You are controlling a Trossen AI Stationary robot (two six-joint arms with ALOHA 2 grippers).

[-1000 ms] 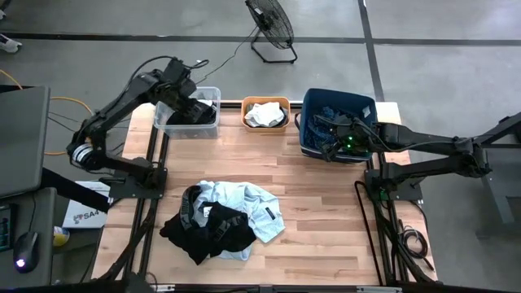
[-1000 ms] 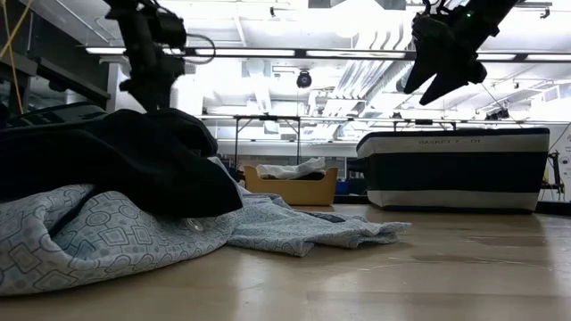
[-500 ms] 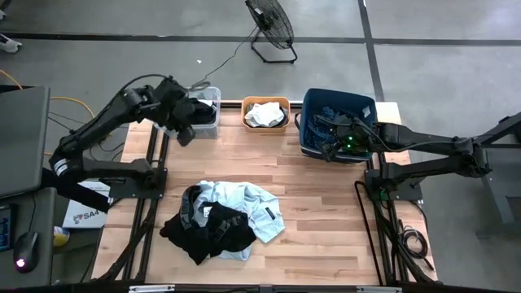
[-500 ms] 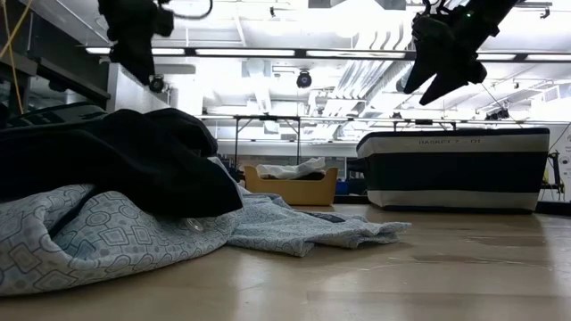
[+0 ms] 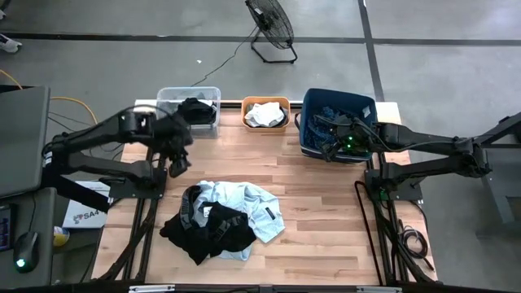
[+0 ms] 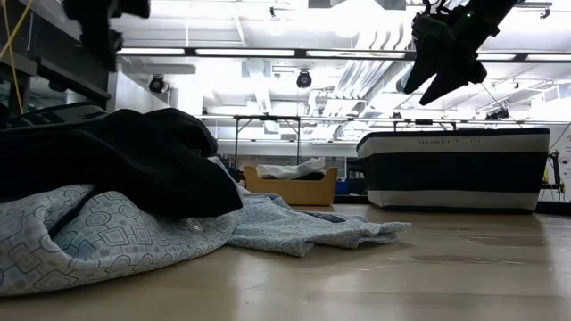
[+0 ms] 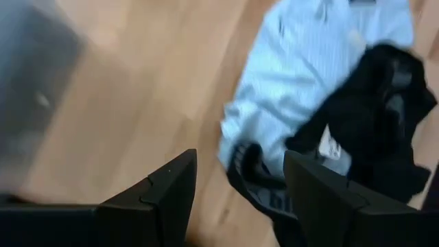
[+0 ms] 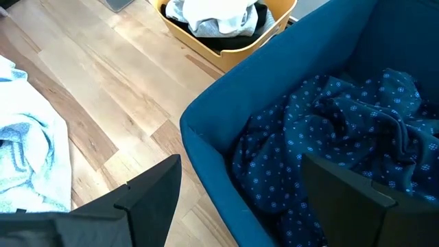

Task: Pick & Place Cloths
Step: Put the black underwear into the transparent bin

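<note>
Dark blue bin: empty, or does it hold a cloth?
Not empty. The dark blue bin holds a crumpled navy dotted cloth, lying inside its walls in the right wrist view.

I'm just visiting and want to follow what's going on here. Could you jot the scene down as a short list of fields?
Clear bin: holds a black garment.
Orange bin: holds a white cloth.
Blue bin: holds a navy dotted cloth.
Pile on table: light blue shirt with a black garment lying on top.
Left gripper: open, empty, over the table between the clear bin and the pile.
Right gripper: open, empty, above the blue bin.
</note>
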